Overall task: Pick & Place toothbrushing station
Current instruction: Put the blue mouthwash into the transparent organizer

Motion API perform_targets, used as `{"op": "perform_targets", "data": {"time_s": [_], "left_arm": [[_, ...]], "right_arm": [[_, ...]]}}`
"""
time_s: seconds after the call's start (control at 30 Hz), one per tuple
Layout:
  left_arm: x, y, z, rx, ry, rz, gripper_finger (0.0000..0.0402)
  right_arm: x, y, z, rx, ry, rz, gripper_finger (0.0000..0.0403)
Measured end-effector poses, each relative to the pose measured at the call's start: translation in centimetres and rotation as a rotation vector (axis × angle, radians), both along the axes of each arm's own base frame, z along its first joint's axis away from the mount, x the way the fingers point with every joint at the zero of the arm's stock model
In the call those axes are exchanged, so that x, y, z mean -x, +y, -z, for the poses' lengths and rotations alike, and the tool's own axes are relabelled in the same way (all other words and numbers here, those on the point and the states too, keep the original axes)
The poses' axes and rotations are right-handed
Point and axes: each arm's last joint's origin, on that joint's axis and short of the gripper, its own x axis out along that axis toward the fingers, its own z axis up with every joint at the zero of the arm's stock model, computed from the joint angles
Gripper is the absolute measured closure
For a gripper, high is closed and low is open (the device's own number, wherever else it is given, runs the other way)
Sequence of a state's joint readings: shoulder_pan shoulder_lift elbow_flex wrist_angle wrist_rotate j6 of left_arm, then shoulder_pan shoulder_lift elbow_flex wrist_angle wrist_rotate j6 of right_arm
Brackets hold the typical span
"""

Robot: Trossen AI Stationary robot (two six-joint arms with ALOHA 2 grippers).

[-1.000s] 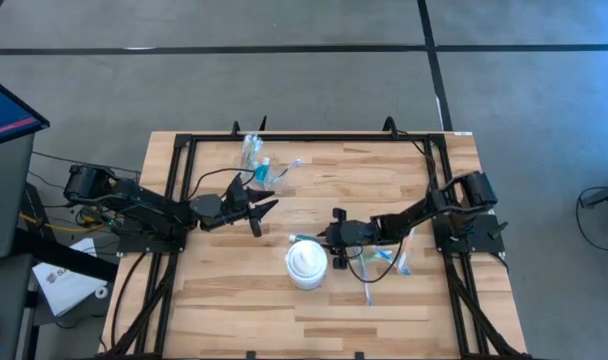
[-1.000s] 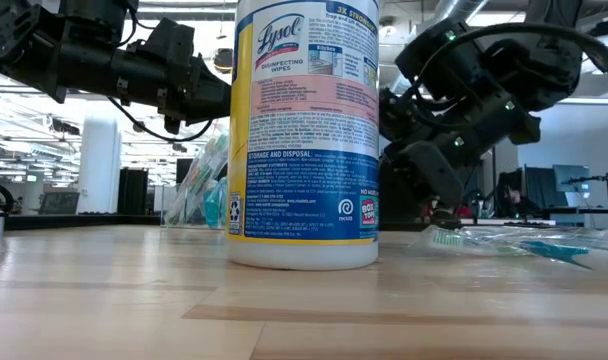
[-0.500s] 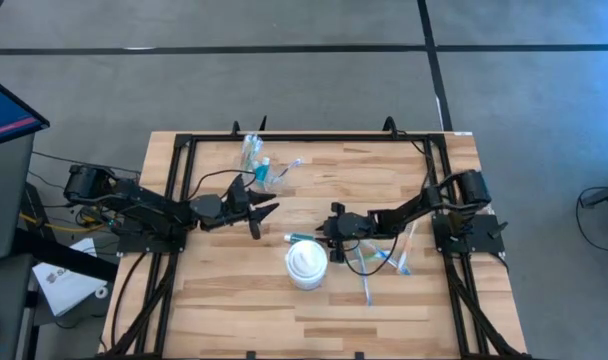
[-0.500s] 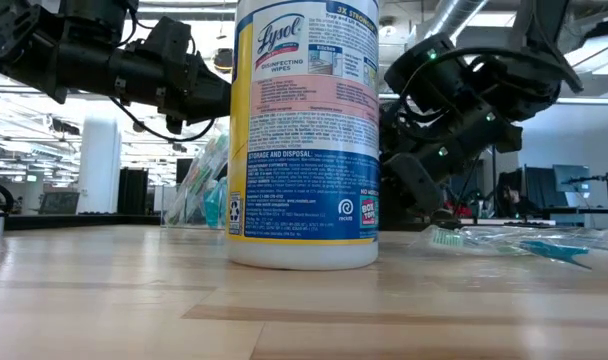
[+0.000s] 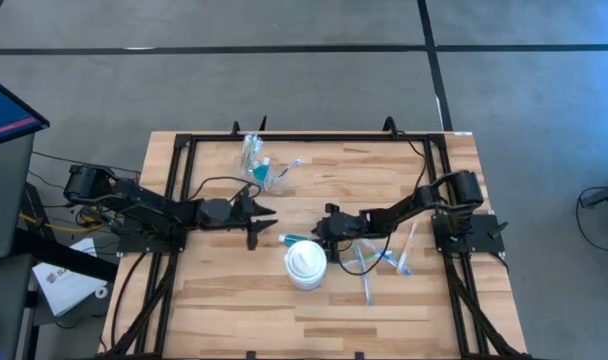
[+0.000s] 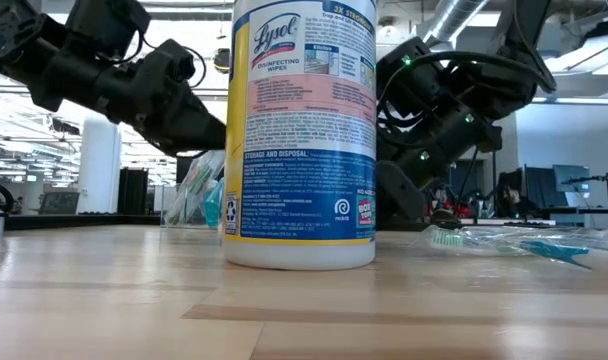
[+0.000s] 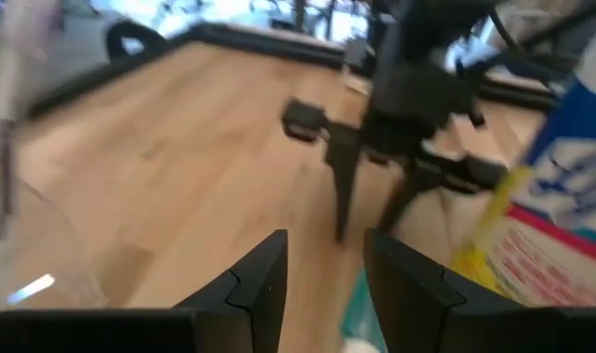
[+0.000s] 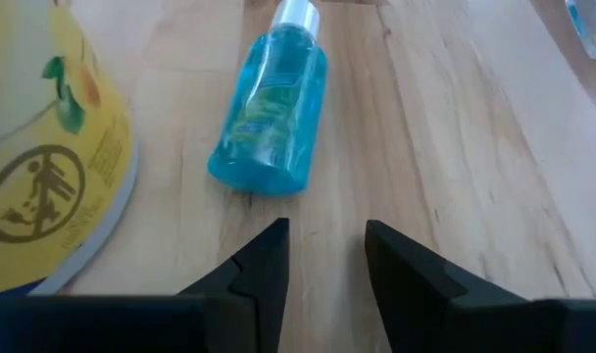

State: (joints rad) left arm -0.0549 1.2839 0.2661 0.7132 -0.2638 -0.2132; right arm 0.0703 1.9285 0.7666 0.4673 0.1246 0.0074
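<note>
Beside the wipes tub (image 5: 305, 264), I'm lining my right gripper (image 5: 320, 231) — fingers spread, empty — on the blue-green bottle (image 8: 270, 121); next, closing squarely around it.

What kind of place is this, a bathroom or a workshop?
Most likely a robotics lab. A wooden table on a grey floor bears two dark arms, and the low view shows desks, a computer monitor and ceiling ducts.
</note>
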Motion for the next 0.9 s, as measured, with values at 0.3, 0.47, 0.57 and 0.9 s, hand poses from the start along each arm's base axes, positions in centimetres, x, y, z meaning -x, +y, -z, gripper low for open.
{"op": "perform_targets", "data": {"time_s": [0.3, 0.47, 0.57, 0.9], "left_arm": [[0.1, -0.5, 0.5, 0.049, 0.048, 0.15, 0.027], [0.2, -0.7, 0.8, 0.024, 0.087, 0.171, 0.027], [0.3, -0.9, 0.8, 0.027, 0.096, 0.176, 0.027], [0.1, -0.9, 1.8, 0.072, 0.139, 0.136, 0.027]], "right_arm": [[0.2, -0.8, -0.2, 0.002, 0.031, 0.023, 0.0276], [0.4, -1.0, -0.5, 0.009, 0.052, 0.028, 0.0276], [0.6, -1.0, -0.6, 0.013, 0.068, 0.029, 0.0276], [1.2, -1.5, -1.1, 0.017, 0.113, 0.043, 0.0276]]}}
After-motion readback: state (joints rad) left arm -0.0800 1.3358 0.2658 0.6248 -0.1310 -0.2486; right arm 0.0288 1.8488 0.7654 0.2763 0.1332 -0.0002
